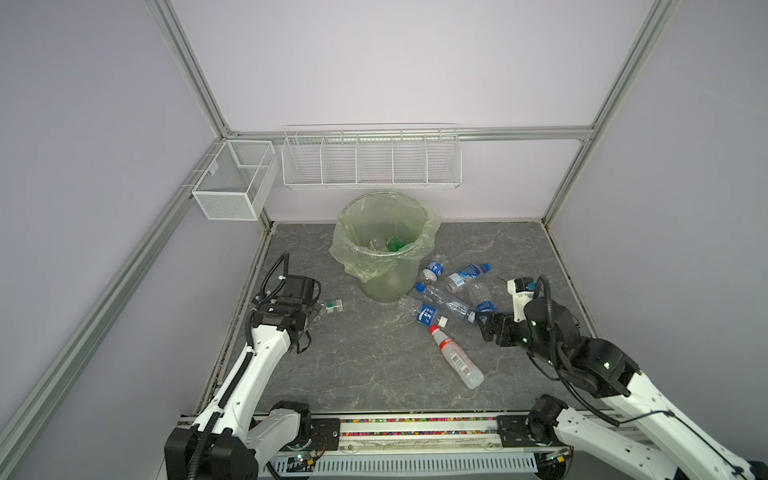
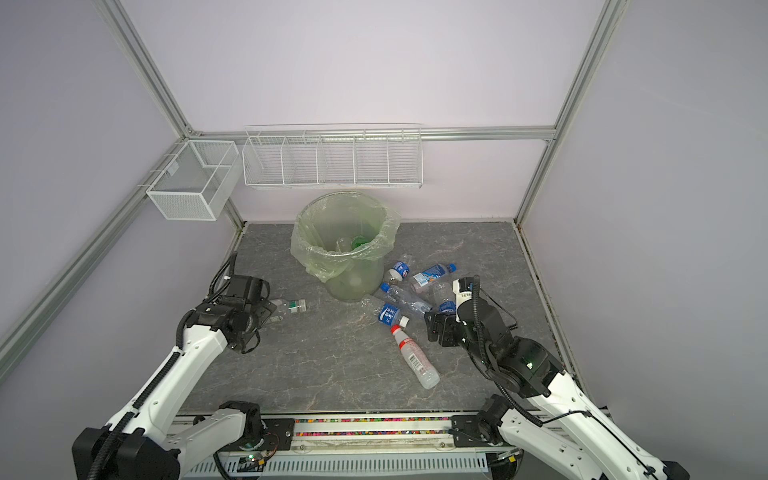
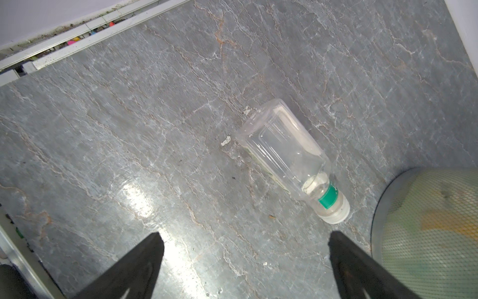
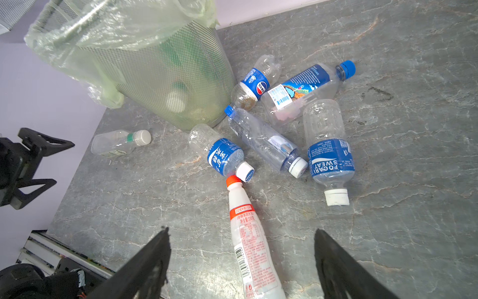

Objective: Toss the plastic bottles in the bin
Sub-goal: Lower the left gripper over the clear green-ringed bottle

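Your left fingers [image 3: 144, 259] are spread as wide as they go and hold nothing. The small clear bottle [image 3: 287, 152] lies flat on the counter [image 3: 129, 129] just ahead of them, off toward the finger on the bin [image 3: 426, 220] side, with its cap end nearest and its long body slanting away — so I think you must slide that way and turn a little to close across its thin side. Your right fingers [image 4: 150, 259] are wide open and empty too — the red-capped bottle [image 4: 245, 248] shows between them, pointing straight out at the other bottles [image 4: 269, 145] by the bin.
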`<action>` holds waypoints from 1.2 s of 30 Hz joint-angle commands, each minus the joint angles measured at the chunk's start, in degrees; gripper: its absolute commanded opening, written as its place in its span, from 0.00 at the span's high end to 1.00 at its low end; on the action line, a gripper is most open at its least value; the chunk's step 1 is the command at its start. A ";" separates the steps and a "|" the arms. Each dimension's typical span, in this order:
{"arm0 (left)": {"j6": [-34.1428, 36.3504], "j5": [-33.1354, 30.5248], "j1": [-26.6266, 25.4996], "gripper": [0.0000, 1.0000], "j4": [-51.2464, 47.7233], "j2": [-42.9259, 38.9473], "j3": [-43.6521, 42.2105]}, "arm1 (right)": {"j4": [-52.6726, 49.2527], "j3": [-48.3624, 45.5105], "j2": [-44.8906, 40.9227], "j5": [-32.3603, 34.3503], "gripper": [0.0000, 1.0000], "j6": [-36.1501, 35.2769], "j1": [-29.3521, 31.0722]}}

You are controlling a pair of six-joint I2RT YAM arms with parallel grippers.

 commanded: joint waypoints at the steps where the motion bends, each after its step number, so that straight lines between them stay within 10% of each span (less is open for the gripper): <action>1: -2.25 1.59 1.39 0.00 -1.26 0.69 2.23 | 0.14 -1.86 -0.39 0.54 0.12 1.46 -0.02; 36: -26.76 12.77 8.59 0.00 8.68 13.97 4.37 | -4.15 -2.54 -6.50 4.12 0.12 4.13 0.06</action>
